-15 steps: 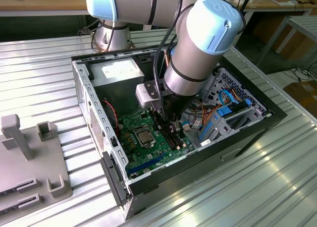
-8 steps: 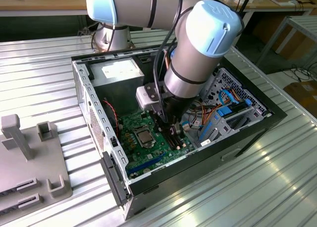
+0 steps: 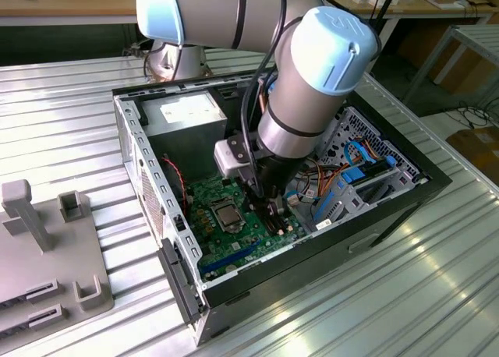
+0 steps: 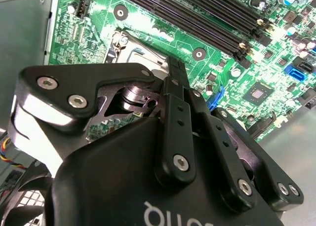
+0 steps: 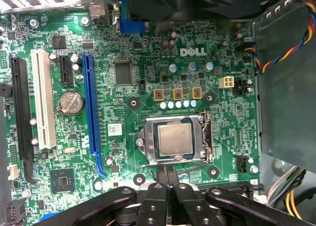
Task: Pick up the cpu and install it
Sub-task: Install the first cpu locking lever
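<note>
We see the arm (image 3: 312, 76) reaching down into an open case (image 3: 390, 209) that lies on a ribbed metal table (image 3: 62, 123). Its gripper (image 3: 273, 214) hangs low over the green board (image 3: 234, 240), just past the socket.

In the first wrist view the cpu (image 5: 174, 139) is a small flat square with a plain, dull silver-grey top, slightly brushed in look, its corners squared off. It sits inside the socket frame (image 5: 205, 137), which rings it on all sides. Whether the frame is latched over it we cannot tell. In the exterior view the cpu (image 3: 227, 215) shows as a small pale square on the board, at about nine o'clock from the gripper and near it.

The gripper (image 5: 167, 179) is clenched on nothing: in the first wrist view its two black fingers (image 5: 159, 201) meet with no gap, and the tips sit just at the frame's near edge, at six o'clock from the cpu, not touching the chip itself. In the second wrist view the gripper (image 4: 177, 68) again shows its fingers pressed together, with the frame (image 4: 133, 46) just beyond them and the long black memory slots (image 4: 197, 18) farther off.

In the first wrist view a blue slot (image 5: 91, 102), a white slot (image 5: 43, 97) and a coin cell (image 5: 70, 103) lie at about nine o'clock from the cpu. In the exterior view a grey fixture (image 3: 47, 248) rests on the table, well apart from the case.
</note>
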Tool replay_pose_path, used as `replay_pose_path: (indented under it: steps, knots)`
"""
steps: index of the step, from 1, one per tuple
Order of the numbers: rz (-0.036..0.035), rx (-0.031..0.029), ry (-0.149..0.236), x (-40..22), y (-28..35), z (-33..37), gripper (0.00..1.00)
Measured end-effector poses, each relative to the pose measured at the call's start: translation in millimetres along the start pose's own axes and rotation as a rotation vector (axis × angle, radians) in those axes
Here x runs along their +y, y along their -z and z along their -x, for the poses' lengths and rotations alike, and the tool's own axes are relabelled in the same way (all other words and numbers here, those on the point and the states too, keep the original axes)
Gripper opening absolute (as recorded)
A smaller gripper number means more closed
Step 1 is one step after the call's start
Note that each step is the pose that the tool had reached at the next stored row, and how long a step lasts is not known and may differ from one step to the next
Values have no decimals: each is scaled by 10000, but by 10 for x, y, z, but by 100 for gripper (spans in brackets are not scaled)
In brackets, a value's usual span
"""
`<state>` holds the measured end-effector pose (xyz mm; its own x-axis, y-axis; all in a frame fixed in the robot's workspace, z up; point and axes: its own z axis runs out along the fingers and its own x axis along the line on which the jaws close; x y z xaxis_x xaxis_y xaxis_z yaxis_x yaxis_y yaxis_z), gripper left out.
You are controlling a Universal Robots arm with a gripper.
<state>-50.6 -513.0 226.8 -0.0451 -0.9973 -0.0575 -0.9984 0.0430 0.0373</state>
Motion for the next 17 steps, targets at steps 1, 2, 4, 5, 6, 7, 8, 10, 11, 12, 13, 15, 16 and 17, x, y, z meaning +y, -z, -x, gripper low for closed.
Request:
replay_pose_path:
  steps: [1, 2, 4, 5, 6, 7, 8, 10, 11, 12, 13, 15, 16, 17]
  knots:
    - [1, 14, -1, 0, -9, -1, 11]
    - [-1, 24, -1, -1, -18, -2, 11]
    - [-1, 46, 0, -2, -36, -5, 11]
    - [-2, 71, -2, -2, -56, -7, 11]
    - [-3, 79, -3, -3, -64, -8, 11]
    - [-4, 89, -3, -3, -72, -9, 11]
    - [-4, 102, -4, -3, -83, -11, 11]
    - [-4, 121, -4, -4, -88, -13, 11]
    - [-4, 121, -4, -4, -89, -13, 11]
    - [-5, 120, -4, -4, -90, -13, 11]
    - [-5, 120, -4, -4, -90, -13, 11]
    - [-5, 122, -4, -4, -90, -13, 11]
    - [-5, 121, -4, -4, -90, -13, 11]
    - [-5, 119, -5, -3, -91, -14, 11]
